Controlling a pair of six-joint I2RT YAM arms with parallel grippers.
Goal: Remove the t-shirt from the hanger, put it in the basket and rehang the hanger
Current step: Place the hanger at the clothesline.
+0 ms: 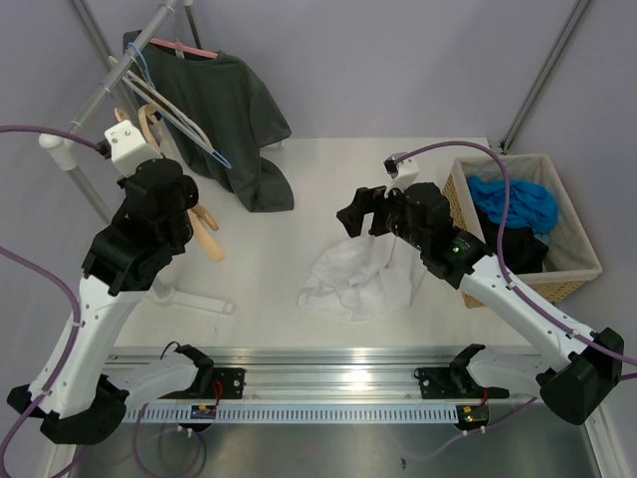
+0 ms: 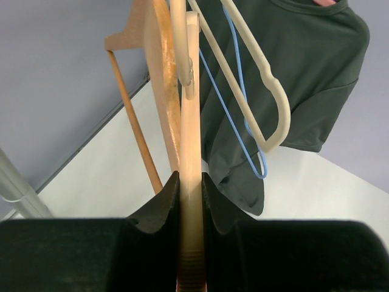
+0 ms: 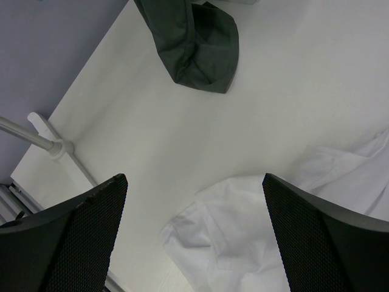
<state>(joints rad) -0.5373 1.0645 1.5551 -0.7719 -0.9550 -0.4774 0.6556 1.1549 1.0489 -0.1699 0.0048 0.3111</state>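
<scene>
Top view: I see the crumpled white t-shirt loose on the white table, and a dark green t-shirt hanging at the rack. Left wrist: left gripper pinches a bare pale wooden hanger. Right wrist: right gripper is spread wide over the white t-shirt.

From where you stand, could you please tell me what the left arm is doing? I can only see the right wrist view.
Observer: The left gripper is shut on a bare wooden hanger.
Operator: Thank you. I can see the bottom of a dark garment; is it off its hanger?
Observer: No. The dark green t-shirt hangs on a pink hanger at the far left.
Operator: And what lies to the right of my arm?
Observer: A wicker basket stands at the table's right edge, with blue clothes inside.
</scene>
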